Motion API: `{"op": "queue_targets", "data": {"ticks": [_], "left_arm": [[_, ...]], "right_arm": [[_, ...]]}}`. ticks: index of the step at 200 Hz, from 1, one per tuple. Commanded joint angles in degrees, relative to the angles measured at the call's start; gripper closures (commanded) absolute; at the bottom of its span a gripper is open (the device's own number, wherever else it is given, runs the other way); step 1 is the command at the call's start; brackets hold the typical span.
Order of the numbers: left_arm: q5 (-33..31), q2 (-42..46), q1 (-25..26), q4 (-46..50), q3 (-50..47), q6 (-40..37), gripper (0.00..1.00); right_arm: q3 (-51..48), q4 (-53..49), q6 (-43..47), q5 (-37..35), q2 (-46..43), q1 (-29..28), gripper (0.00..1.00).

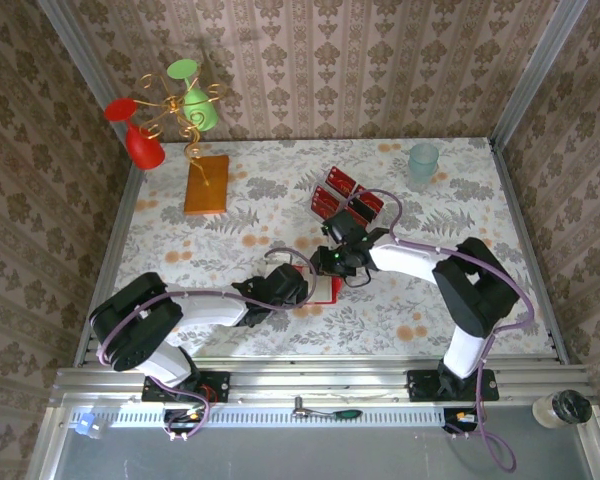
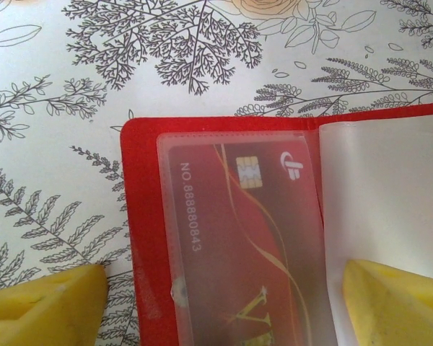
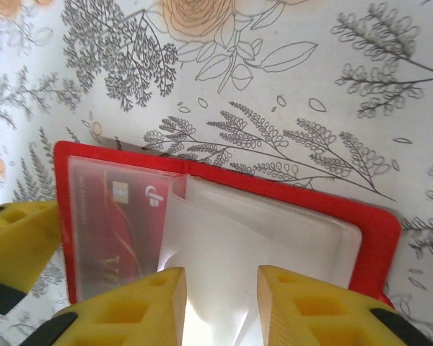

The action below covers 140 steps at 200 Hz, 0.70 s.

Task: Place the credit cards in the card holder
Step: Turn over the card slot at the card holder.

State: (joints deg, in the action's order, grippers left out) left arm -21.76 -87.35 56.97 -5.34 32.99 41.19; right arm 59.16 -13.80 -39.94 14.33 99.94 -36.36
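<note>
- Yellow fingers (image 3: pixel 144 306) of right gripper (image 3: pixel 220 274) sit closest to the lens. Narrow gap between them, pale clear sleeve showing in the gap. Can't tell if the pads touch it.
- card holder (image 3: pixel 375 231) lies open and flat on floral table (image 3: pixel 289 72), near its middle. Red rim, pale inside.
- one credit card (image 2: pixel 231 238) sits inside the holder's left clear pocket, chip and number readable through the plastic.
- left gripper (image 2: pixel 222 274) spread wide, gripping nothing. One finger is just beside the holder's left edge, the other over the pale right-hand pocket.
- loose credit cards (image 1: pixel 345 198), several overlapping, lie beyond the right gripper toward the far edge.
- orange-brown slab (image 1: pixel 207 184) far left, pale green cup (image 1: pixel 423 163) far right, both well apart from the holder.
</note>
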Motion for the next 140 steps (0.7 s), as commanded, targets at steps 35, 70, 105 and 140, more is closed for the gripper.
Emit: {"op": "queue_targets", "data": {"ticks": [35,70,105,140], "left_arm": [[-0.1,-0.7,0.4,0.2,-1.5,0.6,0.15],[-0.1,-0.4,0.4,0.1,-1.6,0.7,0.15],[-0.1,-0.4,0.4,-0.1,-1.8,0.8,0.15],[0.0,-0.5,0.6,-0.3,-2.0,0.9,0.15]], "right_arm": [[-2.6,2.2,-2.9,-0.5,0.5,0.3,0.59],[-2.0,4.5,-3.5,1.9,3.0,0.3,0.6],[-1.3,5.6,-3.3,3.8,4.0,0.3,0.62],[-0.8,5.8,-2.9,5.5,4.1,0.2,0.63]]}}
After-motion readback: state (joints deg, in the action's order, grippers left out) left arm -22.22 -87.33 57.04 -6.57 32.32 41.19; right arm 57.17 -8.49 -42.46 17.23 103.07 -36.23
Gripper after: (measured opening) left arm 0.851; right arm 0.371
